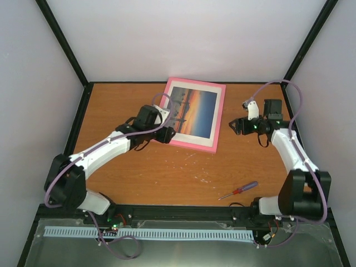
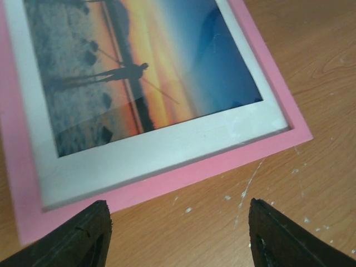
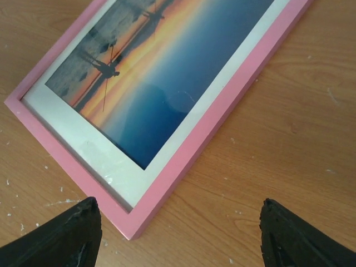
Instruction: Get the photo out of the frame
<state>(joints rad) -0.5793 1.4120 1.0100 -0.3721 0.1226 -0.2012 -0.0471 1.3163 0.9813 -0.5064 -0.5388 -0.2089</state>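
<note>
The pink frame (image 1: 218,119) lies face up on the wooden table, at the middle back. The sunset photo (image 1: 193,113) sits inside it behind the pane, with a white border around it. My left gripper (image 1: 168,132) is open and empty, just off the frame's left near edge. In the left wrist view the frame's pink edge (image 2: 167,178) and the photo (image 2: 139,72) lie just ahead of the spread fingers (image 2: 83,239). My right gripper (image 1: 233,125) is open and empty, to the right of the frame. The right wrist view shows the frame's corner (image 3: 211,128) and the photo (image 3: 167,83).
A small purple-handled screwdriver (image 1: 239,190) lies on the table at the near right. White walls and black corner posts close in the table on three sides. Small white specks dot the wood near the frame.
</note>
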